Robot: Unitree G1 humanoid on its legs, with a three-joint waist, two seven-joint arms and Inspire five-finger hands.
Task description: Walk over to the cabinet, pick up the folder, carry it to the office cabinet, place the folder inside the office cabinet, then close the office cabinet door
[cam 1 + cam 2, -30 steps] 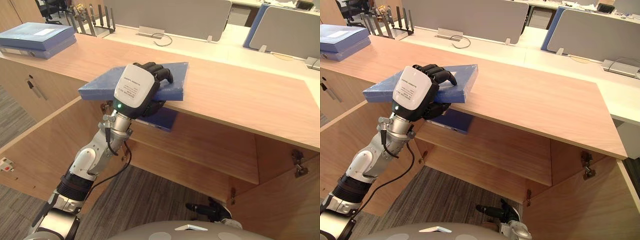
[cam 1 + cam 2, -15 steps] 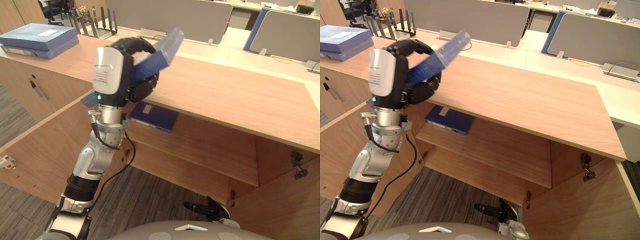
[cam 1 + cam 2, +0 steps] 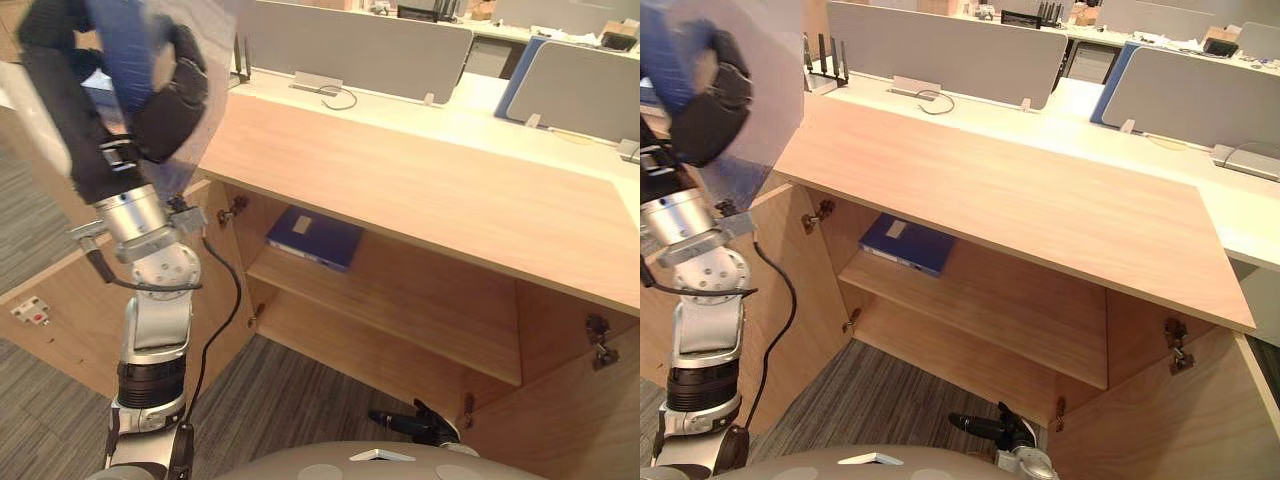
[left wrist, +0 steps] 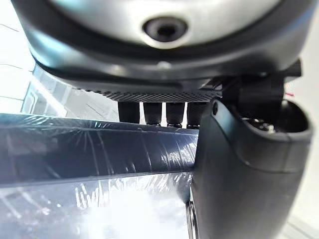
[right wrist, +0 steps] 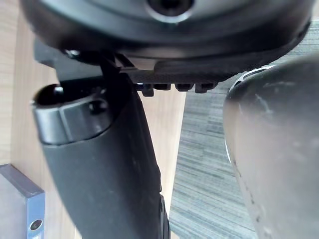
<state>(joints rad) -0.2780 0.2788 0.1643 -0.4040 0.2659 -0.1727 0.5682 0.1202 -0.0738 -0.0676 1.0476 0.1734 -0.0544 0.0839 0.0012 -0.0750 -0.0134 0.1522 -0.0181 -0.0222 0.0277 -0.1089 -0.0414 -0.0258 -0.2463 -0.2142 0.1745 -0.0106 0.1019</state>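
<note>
My left hand (image 3: 170, 105) is raised high at the left with its fingers curled round the blue plastic-wrapped folder (image 3: 125, 40), held up clear of the wooden counter (image 3: 430, 200). In the left wrist view the folder (image 4: 89, 149) lies across the hand between the fingers (image 4: 159, 113) and the thumb (image 4: 234, 174). Below the counter the office cabinet stands with its doors swung out, and a second blue folder (image 3: 313, 237) lies at the left end of its shelf (image 3: 420, 300). My right hand (image 3: 415, 425) hangs low near the carpet, fingers relaxed and holding nothing.
The cabinet's left door (image 3: 70, 300) stands out beside my left arm, and the right door (image 3: 580, 420) juts forward at the lower right. Grey desk dividers (image 3: 350, 40) and white desks run behind the counter. Grey carpet (image 3: 280, 400) lies in front.
My left hand lifted the folder off the counter and swung it up and to the left. The view has shifted slightly. The right hand stays low.
</note>
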